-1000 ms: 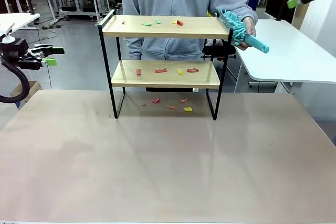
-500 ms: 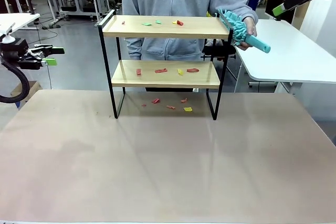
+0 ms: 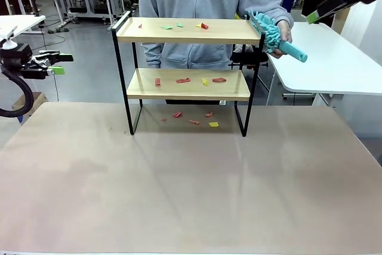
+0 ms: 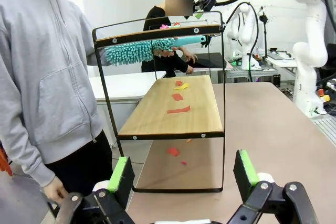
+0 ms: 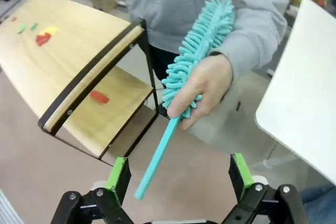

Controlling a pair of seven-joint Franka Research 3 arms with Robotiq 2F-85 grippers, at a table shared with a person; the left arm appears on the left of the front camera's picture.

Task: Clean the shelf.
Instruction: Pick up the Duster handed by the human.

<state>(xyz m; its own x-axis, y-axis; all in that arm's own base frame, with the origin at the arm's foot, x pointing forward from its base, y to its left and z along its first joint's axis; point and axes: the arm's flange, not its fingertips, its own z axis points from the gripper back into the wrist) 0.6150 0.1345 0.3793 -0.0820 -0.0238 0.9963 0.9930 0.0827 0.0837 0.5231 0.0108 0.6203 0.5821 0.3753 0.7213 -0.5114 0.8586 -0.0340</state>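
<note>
Tan table; scraps on shelf. Left gripper, right gripper both released. Duster held right of shelf: thin handle could slip at grasp.

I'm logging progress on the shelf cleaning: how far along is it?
Nothing looks cleaned yet: coloured scraps lie on the shelf's top and lower boards and on the table beneath. In hand: a person's hand holds a teal duster at the shelf's end, handle toward the right gripper, whose fingers are open and empty. The left gripper hangs open off to the side. Left, probably: taking the duster and sweeping both boards.
</note>
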